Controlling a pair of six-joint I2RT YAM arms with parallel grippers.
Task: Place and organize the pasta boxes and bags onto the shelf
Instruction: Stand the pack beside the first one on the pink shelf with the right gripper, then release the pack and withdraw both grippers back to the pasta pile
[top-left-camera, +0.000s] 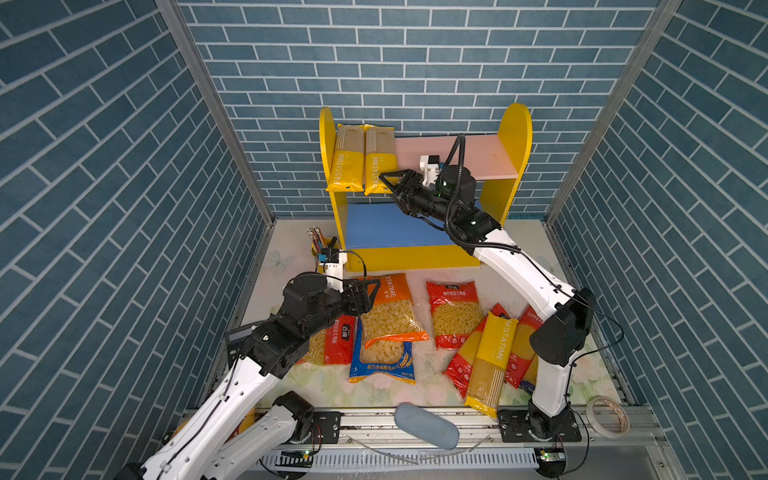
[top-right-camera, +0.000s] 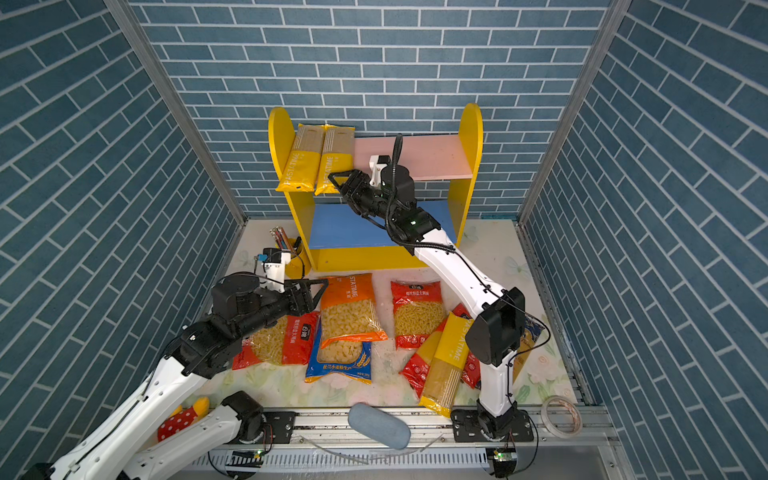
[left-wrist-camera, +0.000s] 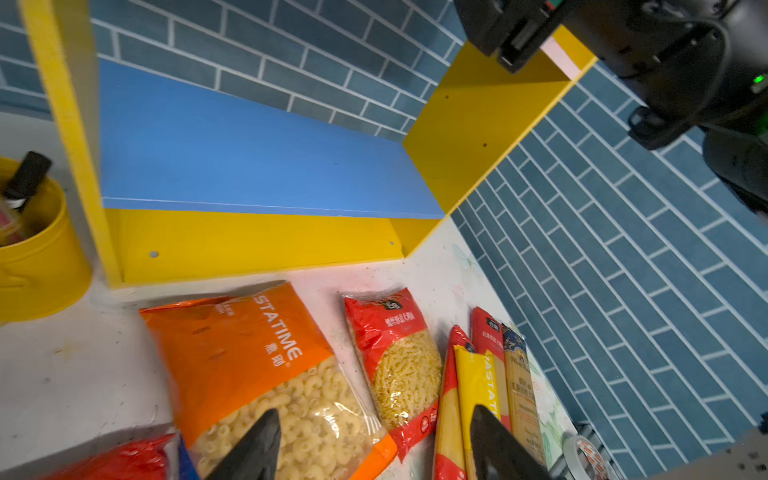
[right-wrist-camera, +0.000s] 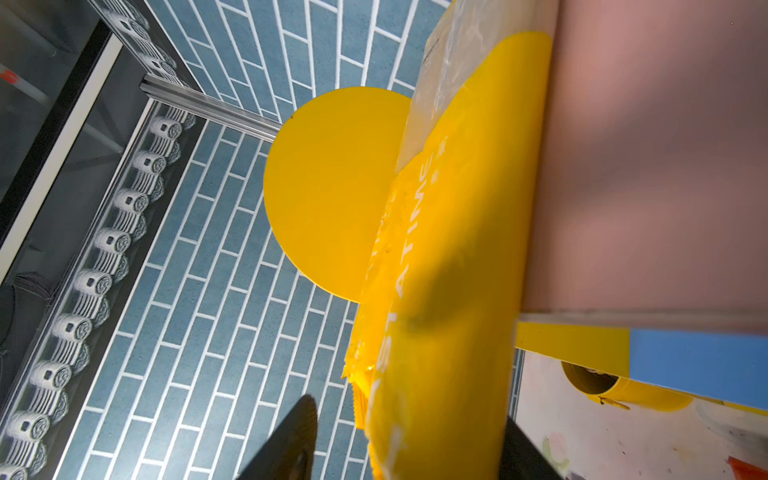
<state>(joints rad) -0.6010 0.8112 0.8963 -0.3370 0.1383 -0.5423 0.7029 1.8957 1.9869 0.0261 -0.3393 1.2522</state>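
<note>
The right gripper (top-left-camera: 387, 183), jaws spread, flanks the near end of a yellow spaghetti pack (top-left-camera: 379, 160) lying on the pink board (top-left-camera: 461, 156) of the shelf (top-left-camera: 516, 137). The left gripper (top-left-camera: 375, 296) hangs released, with the orange macaroni bag (top-left-camera: 392, 309) just beneath it.

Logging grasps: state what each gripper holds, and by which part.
Nothing is held. Right gripper straddles the shelved PASTATIME pack, at its lower end, with a gap; left gripper hovers open above the orange macaroni bag.
</note>
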